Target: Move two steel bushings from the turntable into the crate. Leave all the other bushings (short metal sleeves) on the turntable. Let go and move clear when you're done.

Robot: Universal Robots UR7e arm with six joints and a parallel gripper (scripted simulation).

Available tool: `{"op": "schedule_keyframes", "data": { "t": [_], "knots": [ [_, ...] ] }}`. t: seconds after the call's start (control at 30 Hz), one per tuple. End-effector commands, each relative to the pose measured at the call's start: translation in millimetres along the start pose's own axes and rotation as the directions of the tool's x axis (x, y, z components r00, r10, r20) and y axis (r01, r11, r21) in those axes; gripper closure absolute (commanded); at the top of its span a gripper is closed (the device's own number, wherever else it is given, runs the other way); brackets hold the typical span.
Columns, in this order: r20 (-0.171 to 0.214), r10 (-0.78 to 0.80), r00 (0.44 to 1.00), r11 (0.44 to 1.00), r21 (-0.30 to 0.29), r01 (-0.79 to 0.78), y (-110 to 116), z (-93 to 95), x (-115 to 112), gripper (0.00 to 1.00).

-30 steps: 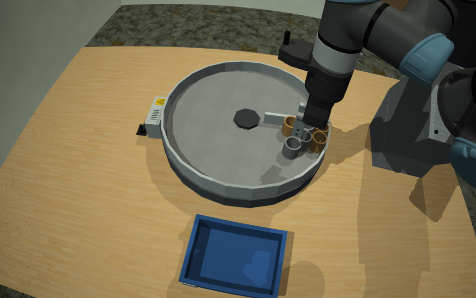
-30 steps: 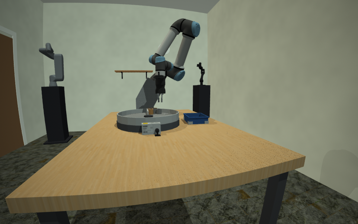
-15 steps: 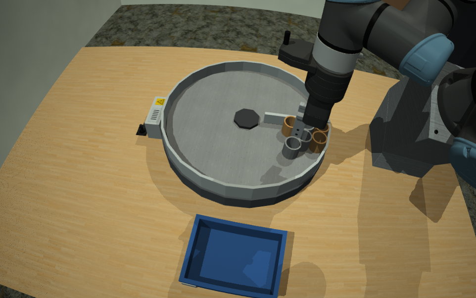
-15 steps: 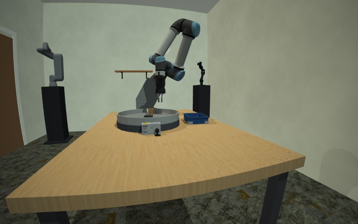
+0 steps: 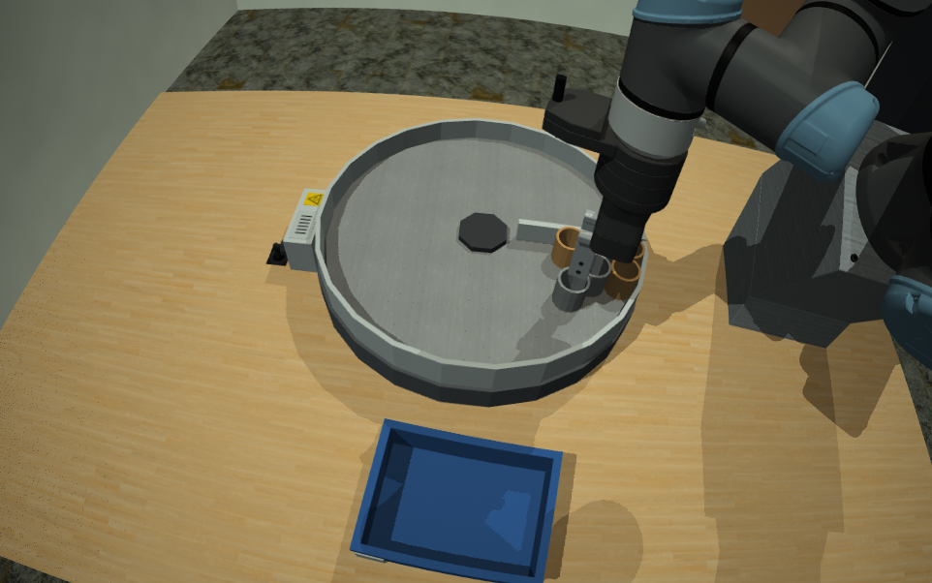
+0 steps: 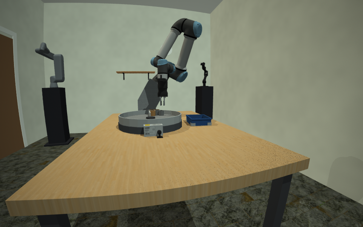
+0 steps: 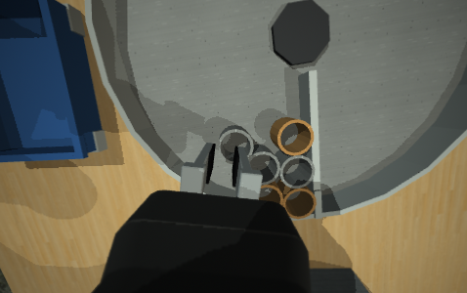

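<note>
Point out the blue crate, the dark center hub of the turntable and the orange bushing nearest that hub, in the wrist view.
blue crate [image 7: 92,117]: wrist view, side wall.
center hub [image 7: 301,33]: wrist view, top face.
orange bushing [image 7: 276,139]: wrist view, outer side.

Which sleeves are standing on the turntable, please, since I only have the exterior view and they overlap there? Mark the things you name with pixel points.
Observer: The wrist view shows six: three grey sleeves [image 5: 570,298] [image 6: 161,113] [image 7: 297,187] and three copper-coloured sleeves [image 5: 565,257] [image 6: 153,113] [image 7: 277,129].
Operator: Thank you; which one stands farthest from the dividing wall [image 5: 536,231] [image 6: 149,114] [image 7: 314,107]?
Observer: A grey one, close by the tool's [image 5: 584,267] [image 6: 162,105] [image 7: 224,146] fingertips in the wrist view.
Operator: Could you tell me whether any sleeve lies in the crate [image 5: 474,438] [image 6: 198,122] [image 7: 70,78]?
Observer: None does; the top view shows the crate's whole floor bare.
</note>
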State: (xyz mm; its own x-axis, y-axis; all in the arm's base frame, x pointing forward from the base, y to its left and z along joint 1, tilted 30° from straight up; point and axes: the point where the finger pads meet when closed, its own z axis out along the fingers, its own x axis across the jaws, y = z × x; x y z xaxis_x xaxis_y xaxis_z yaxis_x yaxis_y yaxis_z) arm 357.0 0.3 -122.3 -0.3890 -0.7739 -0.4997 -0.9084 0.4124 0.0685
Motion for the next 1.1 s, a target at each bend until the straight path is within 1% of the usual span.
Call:
{"op": "schedule_keyframes", "data": {
  "t": [0.0,0.07,0.23,0.63,0.8,1.07],
  "knots": [
    [-0.002,-0.001,1.0,1.0,0.006,0.001,-1.5,0.3,-0.3,0.55],
    [-0.002,-0.001,1.0,1.0,0.006,0.001,-1.5,0.3,-0.3,0.55],
    [-0.002,0.001,1.0,1.0,0.006,-0.001,-1.5,15.1,-0.4,0.55],
    [-0.002,0.001,1.0,1.0,0.006,-0.001,-1.5,15.1,-0.4,0.55],
    [-0.001,0.004,1.0,1.0,0.003,-0.004,0.3,30.3,-1.0,0.55],
    [-0.001,0.004,1.0,1.0,0.003,-0.004,0.3,30.3,-1.0,0.55]
  ]
}}
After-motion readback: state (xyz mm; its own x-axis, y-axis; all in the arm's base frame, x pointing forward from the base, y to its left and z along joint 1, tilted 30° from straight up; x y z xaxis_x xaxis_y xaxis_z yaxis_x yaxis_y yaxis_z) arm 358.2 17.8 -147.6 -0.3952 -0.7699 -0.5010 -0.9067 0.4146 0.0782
